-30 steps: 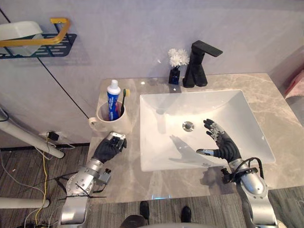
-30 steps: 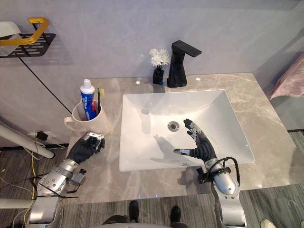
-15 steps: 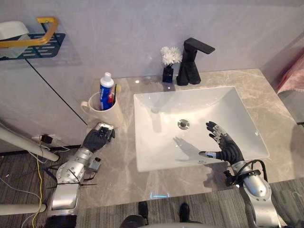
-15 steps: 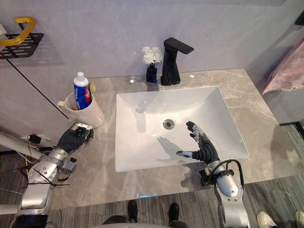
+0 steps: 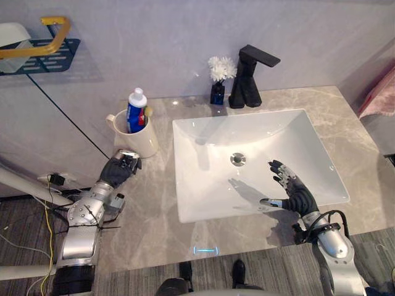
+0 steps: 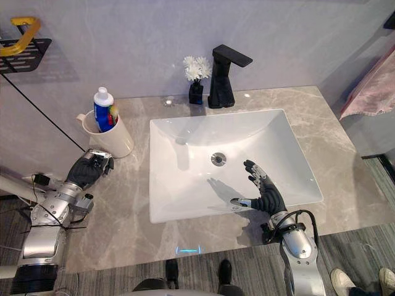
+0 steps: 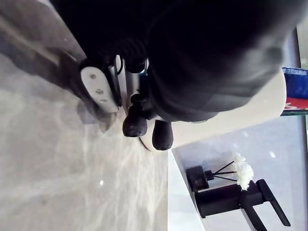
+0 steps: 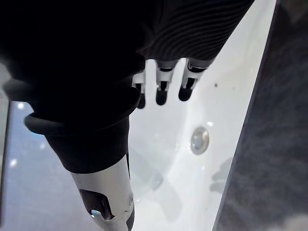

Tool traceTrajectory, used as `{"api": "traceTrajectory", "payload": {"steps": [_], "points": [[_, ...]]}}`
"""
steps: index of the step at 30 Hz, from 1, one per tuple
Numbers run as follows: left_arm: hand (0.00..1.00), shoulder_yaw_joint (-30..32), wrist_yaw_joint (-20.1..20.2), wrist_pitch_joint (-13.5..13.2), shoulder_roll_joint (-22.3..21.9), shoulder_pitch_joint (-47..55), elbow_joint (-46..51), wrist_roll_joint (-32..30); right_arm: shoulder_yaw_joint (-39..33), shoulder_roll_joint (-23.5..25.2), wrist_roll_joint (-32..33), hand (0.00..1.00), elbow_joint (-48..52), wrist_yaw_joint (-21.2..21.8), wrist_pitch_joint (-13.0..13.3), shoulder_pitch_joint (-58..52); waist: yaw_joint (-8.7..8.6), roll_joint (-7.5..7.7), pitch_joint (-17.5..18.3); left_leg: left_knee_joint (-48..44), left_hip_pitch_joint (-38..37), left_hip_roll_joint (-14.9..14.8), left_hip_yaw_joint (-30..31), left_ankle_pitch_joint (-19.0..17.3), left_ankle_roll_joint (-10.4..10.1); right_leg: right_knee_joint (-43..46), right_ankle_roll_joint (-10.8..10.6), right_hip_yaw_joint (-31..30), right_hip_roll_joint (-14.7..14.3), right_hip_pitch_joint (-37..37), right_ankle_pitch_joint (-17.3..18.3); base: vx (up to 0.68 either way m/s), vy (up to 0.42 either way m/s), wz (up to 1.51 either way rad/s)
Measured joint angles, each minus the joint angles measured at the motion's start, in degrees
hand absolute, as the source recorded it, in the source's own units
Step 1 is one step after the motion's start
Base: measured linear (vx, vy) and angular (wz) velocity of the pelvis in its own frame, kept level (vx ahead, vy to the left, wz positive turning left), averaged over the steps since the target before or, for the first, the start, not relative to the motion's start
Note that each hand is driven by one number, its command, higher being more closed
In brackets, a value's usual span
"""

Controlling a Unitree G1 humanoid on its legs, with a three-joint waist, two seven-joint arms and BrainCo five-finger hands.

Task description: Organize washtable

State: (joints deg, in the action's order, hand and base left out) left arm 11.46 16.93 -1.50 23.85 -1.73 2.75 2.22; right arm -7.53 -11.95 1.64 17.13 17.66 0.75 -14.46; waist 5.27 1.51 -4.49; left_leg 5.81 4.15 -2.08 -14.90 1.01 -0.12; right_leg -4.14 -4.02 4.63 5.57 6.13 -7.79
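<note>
A cream cup (image 5: 139, 140) stands on the marble counter (image 5: 154, 209) left of the white sink (image 5: 203, 145), holding a blue toothpaste tube (image 5: 135, 108) and a toothbrush (image 6: 112, 115). My left hand (image 5: 120, 170) rests on the counter just in front of the cup, its fingers (image 7: 135, 125) curled with nothing in them. The cup's wall (image 7: 240, 115) shows close past them. My right hand (image 5: 291, 192) hovers open over the sink's front right part, fingers (image 8: 161, 92) straight, near the drain (image 8: 198, 140).
A black faucet (image 5: 250, 77) and a small dark vase of white flowers (image 5: 217, 74) stand behind the sink. A wall shelf with a yellow rail (image 5: 44, 48) hangs at the upper left. Pink cloth (image 5: 379, 98) hangs at the right edge.
The camera has shifted, so the whole scene sits differently. My right hand has drawn back a little from the drain toward the sink's front edge. The left hand stays curled by the cup.
</note>
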Motion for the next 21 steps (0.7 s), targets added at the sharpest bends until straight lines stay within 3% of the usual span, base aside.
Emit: {"api": "traceTrajectory", "payload": {"steps": [21], "points": [[1.00, -3.4, -3.1, 0.0, 1.7, -8.6, -2.8, 1.7, -1.1, 0.0, 0.2, 0.00, 0.3, -0.2, 0.6, 0.4, -0.16, 1.06, -2.9, 0.0, 0.4, -0.1, -1.9, -0.1, -0.1, -0.1, 0.1, -1.5, -0.2, 1.3, -0.1, 0.01, -0.015, -0.04]]}}
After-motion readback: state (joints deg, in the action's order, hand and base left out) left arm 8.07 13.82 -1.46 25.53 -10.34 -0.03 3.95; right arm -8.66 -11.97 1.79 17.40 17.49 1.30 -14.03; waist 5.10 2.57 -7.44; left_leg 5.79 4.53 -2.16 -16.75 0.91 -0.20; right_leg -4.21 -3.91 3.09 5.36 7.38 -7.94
